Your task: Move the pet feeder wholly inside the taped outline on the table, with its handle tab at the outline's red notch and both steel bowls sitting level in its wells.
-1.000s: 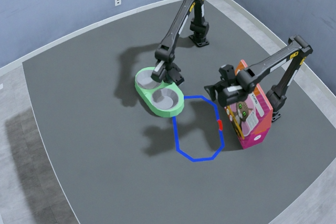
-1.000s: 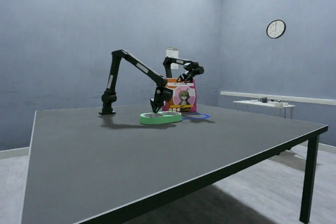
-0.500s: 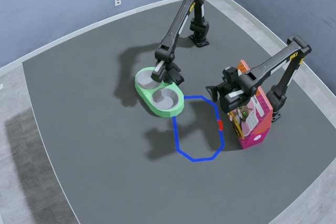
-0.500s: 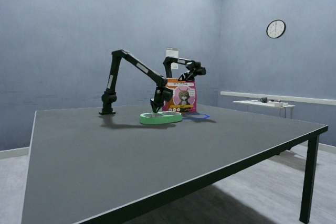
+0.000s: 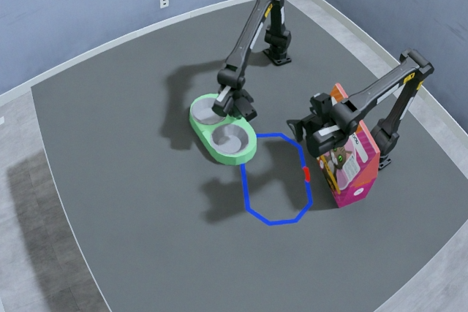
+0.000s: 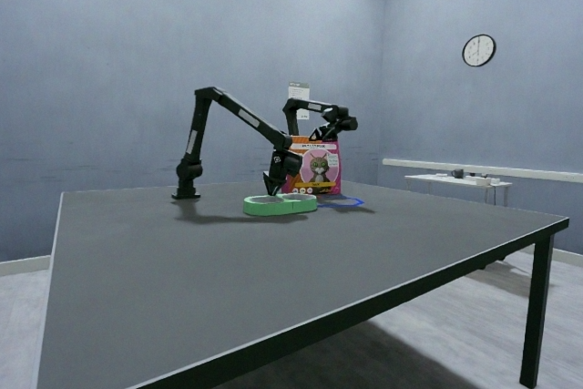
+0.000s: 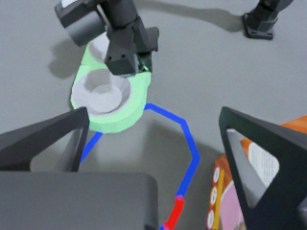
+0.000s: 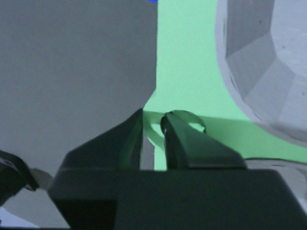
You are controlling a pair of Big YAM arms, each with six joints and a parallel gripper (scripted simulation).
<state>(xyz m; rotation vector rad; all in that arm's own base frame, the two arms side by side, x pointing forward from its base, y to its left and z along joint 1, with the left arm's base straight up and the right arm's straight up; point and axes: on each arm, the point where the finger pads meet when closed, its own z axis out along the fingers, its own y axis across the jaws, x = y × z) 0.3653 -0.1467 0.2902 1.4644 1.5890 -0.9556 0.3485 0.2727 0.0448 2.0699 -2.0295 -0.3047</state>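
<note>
Feeder [image 5: 227,159] [image 6: 272,208] [image 7: 115,126] [image 8: 187,57] mostly outside outline [image 5: 246,188] [image 6: 362,201] [image 7: 192,163] [image 8: 153,1], looks stiff, light; my right hand [image 5: 242,111] [image 6: 271,193] [image 7: 148,72] [image 8: 153,115] grips its tab [image 8: 153,126], best hold, left hand [image 5: 296,127] [image 6: 316,134] [image 7: 153,114] open, bowls [image 5: 228,140] [image 6: 301,197] [image 7: 103,96] [image 8: 259,57] probably slide if tilted.

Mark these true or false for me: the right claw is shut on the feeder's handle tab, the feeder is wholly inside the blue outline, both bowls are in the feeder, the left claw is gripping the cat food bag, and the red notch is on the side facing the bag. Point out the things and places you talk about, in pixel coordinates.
1. The right claw [image 5: 238,115] [image 6: 271,194] [image 7: 148,72] [image 8: 153,115] is shut on the handle tab [image 8: 153,126]. True.
2. The feeder [image 5: 223,158] [image 6: 268,209] [image 7: 115,126] [image 8: 187,57] is wholly inside the outline [image 5: 246,191] [image 6: 360,201] [image 7: 191,144]. False: most of it lies outside.
3. Both bowls [image 5: 230,140] [image 6: 301,197] [image 7: 103,96] [image 8: 293,48] are in the feeder. True.
4. The left claw [image 5: 295,127] [image 6: 316,135] [image 7: 153,113] is gripping the bag [image 5: 359,172] [image 6: 320,172] [image 7: 230,192]. False: it is open and holds nothing.
5. The red notch [image 5: 306,174] [image 7: 176,213] faces the bag. True.
</note>
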